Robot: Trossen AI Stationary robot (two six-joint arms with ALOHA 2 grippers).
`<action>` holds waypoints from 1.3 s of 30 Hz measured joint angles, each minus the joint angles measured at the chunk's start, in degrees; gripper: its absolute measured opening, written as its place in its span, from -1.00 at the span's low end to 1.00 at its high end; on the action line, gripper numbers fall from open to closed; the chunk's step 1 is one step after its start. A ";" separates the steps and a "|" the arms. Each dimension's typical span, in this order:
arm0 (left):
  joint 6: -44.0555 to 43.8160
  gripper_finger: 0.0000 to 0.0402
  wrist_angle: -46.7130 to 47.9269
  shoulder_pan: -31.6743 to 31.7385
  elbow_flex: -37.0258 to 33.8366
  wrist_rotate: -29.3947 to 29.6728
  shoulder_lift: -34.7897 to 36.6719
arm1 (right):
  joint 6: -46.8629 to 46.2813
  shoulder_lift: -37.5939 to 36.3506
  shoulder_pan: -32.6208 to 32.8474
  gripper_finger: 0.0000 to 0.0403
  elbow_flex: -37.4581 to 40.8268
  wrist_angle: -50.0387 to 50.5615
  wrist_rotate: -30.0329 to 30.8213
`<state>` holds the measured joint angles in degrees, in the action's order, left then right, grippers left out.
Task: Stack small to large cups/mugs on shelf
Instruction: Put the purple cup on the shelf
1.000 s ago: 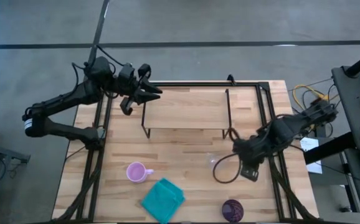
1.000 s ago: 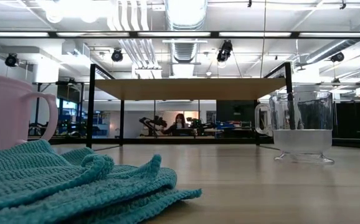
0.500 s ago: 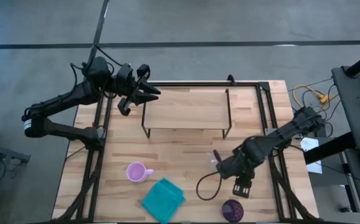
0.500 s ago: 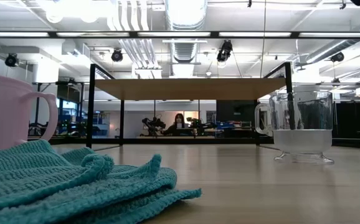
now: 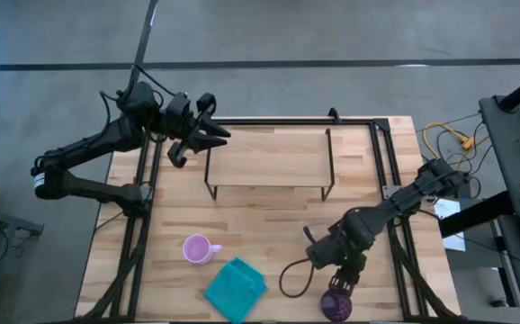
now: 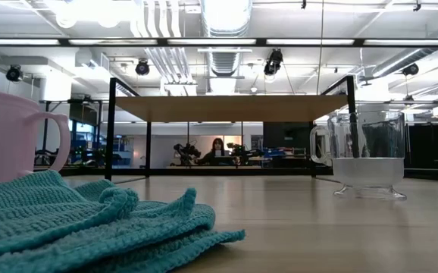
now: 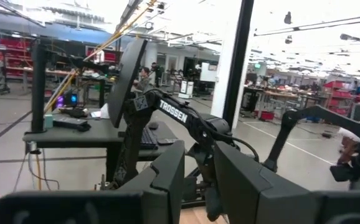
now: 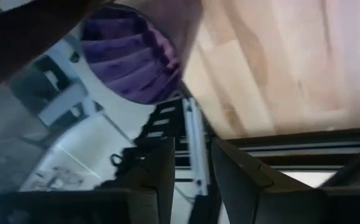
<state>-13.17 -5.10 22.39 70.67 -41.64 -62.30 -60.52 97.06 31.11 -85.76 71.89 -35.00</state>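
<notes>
The dark purple tumbler [image 5: 336,306] stands near the table's near edge, right of centre, and also shows in the right wrist view [image 8: 133,62]. My right gripper [image 5: 338,281] is open and hovers just beyond the tumbler's far side; in its wrist view [image 8: 192,155] the tumbler lies ahead of the fingers. The pink mug [image 5: 196,247] stands on the table at near left. The clear glass cup [image 6: 367,155] stands on the table. The wood shelf [image 5: 267,157] stands at the far middle, its top bare. My left gripper [image 5: 213,133] is open and waits by the shelf's far left corner.
A teal cloth [image 5: 236,286] lies crumpled by the near edge, next to the pink mug. A black cable loop [image 5: 291,277] hangs from my right arm over the table. The black outer frame [image 5: 381,153] runs along the table's sides. Bare wood lies between shelf and mug.
My right gripper has swung from right of the glass cup toward the table's near edge, and now sits by the purple tumbler. Its cable loop has come along. The cups, the cloth and my left arm have kept still.
</notes>
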 joint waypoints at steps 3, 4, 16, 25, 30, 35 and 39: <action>0.02 -0.63 0.07 0.00 -0.04 -2.91 0.13 | -3.89 -0.26 0.41 -0.49 0.00 -3.99 0.34; 0.02 -0.63 0.04 0.00 -0.04 -3.68 0.22 | -4.35 -0.26 0.59 -0.49 0.00 -5.01 0.53; 0.07 -0.63 -0.06 0.02 -0.07 -6.32 1.79 | -7.77 3.39 5.72 -0.58 0.15 -7.41 11.11; 0.08 -0.63 -0.41 0.02 -0.07 -6.32 1.81 | -9.93 6.35 7.32 -0.59 0.17 -8.35 11.10; 0.09 -0.63 -0.44 0.02 -0.06 -6.32 1.79 | -9.52 7.76 7.39 -0.59 0.17 -8.32 11.13; 0.09 -0.63 -0.43 0.02 -0.07 -6.32 1.81 | -8.16 9.24 7.39 -0.59 0.20 -8.28 11.13; 0.09 -0.63 -0.44 0.02 -0.07 -6.32 1.77 | -6.59 10.33 7.39 -0.59 0.28 -8.32 11.14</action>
<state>-13.08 -5.54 22.41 70.61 -47.97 -60.53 -67.12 107.39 38.50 -85.47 63.57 -23.86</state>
